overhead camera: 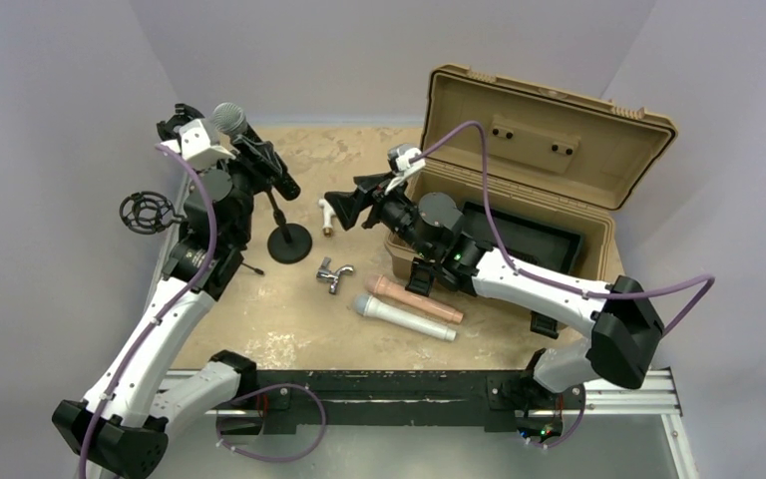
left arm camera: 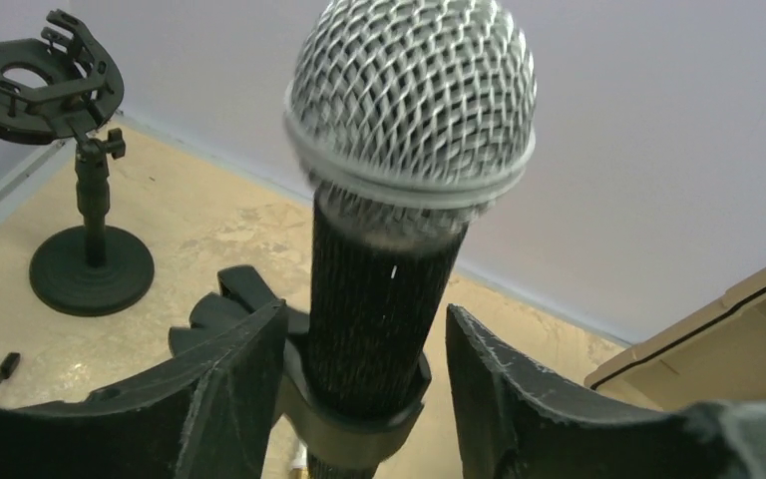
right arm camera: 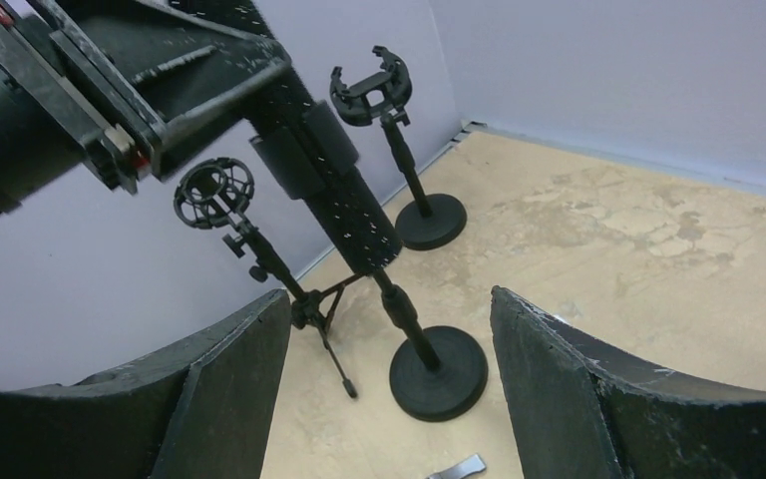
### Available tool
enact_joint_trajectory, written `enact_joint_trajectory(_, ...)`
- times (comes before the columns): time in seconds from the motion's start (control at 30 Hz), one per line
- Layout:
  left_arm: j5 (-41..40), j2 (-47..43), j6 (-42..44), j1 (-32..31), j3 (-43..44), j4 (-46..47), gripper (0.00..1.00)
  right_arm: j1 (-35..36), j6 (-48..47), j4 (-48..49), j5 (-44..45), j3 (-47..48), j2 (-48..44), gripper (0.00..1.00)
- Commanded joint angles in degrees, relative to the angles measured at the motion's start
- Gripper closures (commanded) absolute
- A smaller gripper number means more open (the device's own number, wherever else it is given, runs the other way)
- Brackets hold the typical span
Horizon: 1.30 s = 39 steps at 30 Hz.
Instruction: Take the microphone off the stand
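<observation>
The microphone point(overhead camera: 249, 142), black with a silver mesh head point(left arm camera: 414, 95), sits tilted in the clip point(left arm camera: 359, 424) of a black stand point(overhead camera: 289, 242) with a round base. My left gripper point(overhead camera: 242, 148) straddles its body just above the clip. In the left wrist view the left gripper point(left arm camera: 367, 311) is open, with a clear gap between the right finger point(left arm camera: 519, 399) and the body. My right gripper point(overhead camera: 344, 205) hovers open to the right of the stand, facing it. The right wrist view shows the right gripper point(right arm camera: 391, 294) holding nothing, with the stand's base point(right arm camera: 439, 371) beyond.
An open tan case point(overhead camera: 549, 130) stands at the right. A white microphone point(overhead camera: 404, 317), a pinkish one point(overhead camera: 414, 299) and a metal tap point(overhead camera: 334, 272) lie mid-table. A shock-mount tripod point(overhead camera: 147, 212) and an empty clip stand point(left arm camera: 90, 264) stand along the left wall.
</observation>
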Motion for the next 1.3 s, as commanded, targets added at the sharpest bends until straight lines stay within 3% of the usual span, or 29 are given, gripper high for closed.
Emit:
enact_joint_trajectory(0.0,1.8,-1.9,-3.1,-0.7,1.8,-5.5,0.33,0.9,-3.2,-1.9,3.2,6.3,1.4,0.28)
enact_joint_trajectory(0.13,5.0,-3.7,-2.6,-0.2,4.6,-10.9,0.13,1.3,-5.1,-4.2,3.8,12.2,4.5,0.28)
enact_joint_trajectory(0.27,9.0,-7.3,1.0,1.3,7.2,-15.5,0.06,2.2,-7.5,-7.8,6.5,19.5,8.2,0.28)
enact_joint_trajectory(0.47,-1.3,-17.3,15.9,2.1,7.2,-16.6,0.05,4.2,-9.0,-16.5,14.5,33.4,15.9,0.24)
enact_joint_trajectory(0.67,-11.8,-23.6,26.3,2.2,2.0,-11.4,0.07,10.7,-11.9,-25.0,33.3,51.2,26.5,0.11)
enact_joint_trajectory(0.87,-19.6,-29.8,26.4,2.5,-4.8,-5.4,0.08,16.4,-20.7,-24.9,46.9,64.8,37.2,0.11)
enact_joint_trajectory(1.1,-19.6,-35.6,23.1,2.9,-7.9,-3.2,0.11,17.7,-34.3,-19.7,52.3,77.0,47.2,0.12)
enact_joint_trajectory(1.27,-18.2,-36.2,22.2,3.1,-9.1,-2.1,0.13,17.7,-44.8,-9.6,53.8,79.1,50.9,0.14)
